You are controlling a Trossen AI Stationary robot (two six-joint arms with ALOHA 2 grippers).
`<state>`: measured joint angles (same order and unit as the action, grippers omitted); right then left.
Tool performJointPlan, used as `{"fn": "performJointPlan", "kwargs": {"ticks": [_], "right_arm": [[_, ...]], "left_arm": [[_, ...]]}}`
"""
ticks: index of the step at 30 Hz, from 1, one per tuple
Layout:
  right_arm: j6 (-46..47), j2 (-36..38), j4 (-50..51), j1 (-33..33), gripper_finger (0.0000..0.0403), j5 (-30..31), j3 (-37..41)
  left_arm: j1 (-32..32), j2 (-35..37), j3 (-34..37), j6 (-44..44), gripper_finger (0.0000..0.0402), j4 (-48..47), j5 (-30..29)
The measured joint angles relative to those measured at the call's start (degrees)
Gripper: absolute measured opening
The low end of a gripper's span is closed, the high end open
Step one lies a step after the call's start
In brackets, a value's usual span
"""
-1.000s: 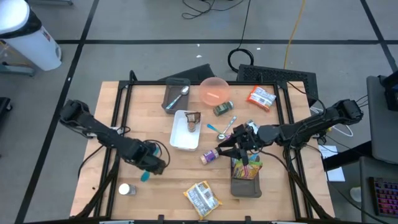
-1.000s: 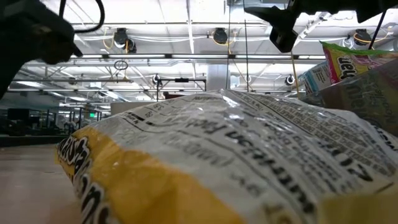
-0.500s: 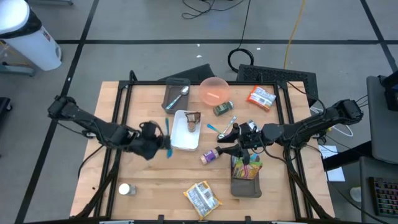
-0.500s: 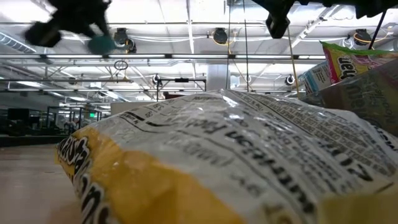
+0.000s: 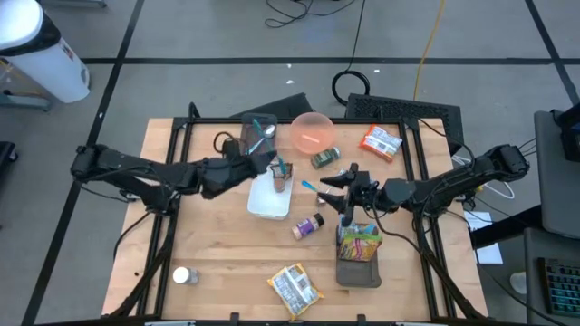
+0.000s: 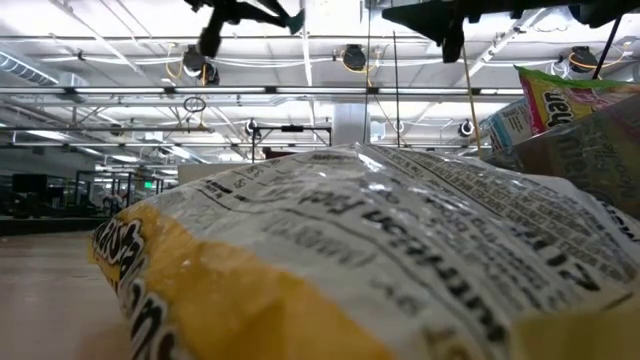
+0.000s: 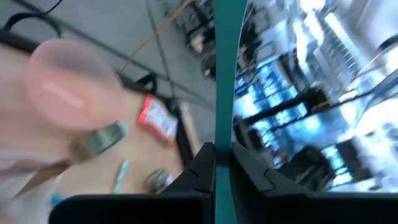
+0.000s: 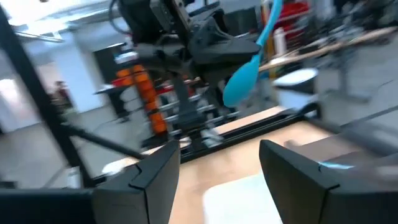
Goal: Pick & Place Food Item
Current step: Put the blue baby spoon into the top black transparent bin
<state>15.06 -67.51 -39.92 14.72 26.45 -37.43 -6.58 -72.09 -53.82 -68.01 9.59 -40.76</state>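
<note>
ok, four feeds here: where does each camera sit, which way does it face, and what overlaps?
High: above the table, looking straight down; both arms show.
Low: at tabletop height, facing level into the room; a chip bag fills it, arms overhead.
Left wrist: looks past the left gripper, fingers shut on a teal spoon.
Right wrist: looks past the open right gripper across the table.
Shared: that spoon also shows in the right wrist view and from above.

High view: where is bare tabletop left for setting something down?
Bare wood lies along the table's left side, between the left arm and the small white bottle, and between the white tray and the yellow snack bag. It is crowded around the pink bowl, green can and right gripper.
</note>
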Motion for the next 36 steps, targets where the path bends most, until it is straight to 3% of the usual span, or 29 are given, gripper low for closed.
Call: {"fn": "performJointPlan", "kwargs": {"ticks": [7,12,23,27,36], "right_arm": [[-11.8,0.0,-3.2,0.0,0.0212,8.4,-0.5],[-16.8,0.0,-3.2,-0.1,0.0212,9.7,-1.3],[-16.8,0.0,-3.2,-1.7,0.0212,9.8,-1.3],[-15.7,0.0,-3.2,-1.9,0.0212,12.3,-1.3],[-15.6,0.0,-2.0,-1.9,0.0212,17.0,-1.4]], "left_arm": [[3.5,-6.2,0.0,-1.2,0.0021,13.0,3.3],[4.6,-11.8,0.0,-3.4,0.0021,22.3,7.7],[7.6,-20.8,-11.2,-0.5,0.0021,19.6,15.7],[8.4,-22.7,-15.2,1.8,0.0021,17.0,16.7],[8.3,-23.0,-16.9,3.0,0.0021,15.5,17.6]]}}
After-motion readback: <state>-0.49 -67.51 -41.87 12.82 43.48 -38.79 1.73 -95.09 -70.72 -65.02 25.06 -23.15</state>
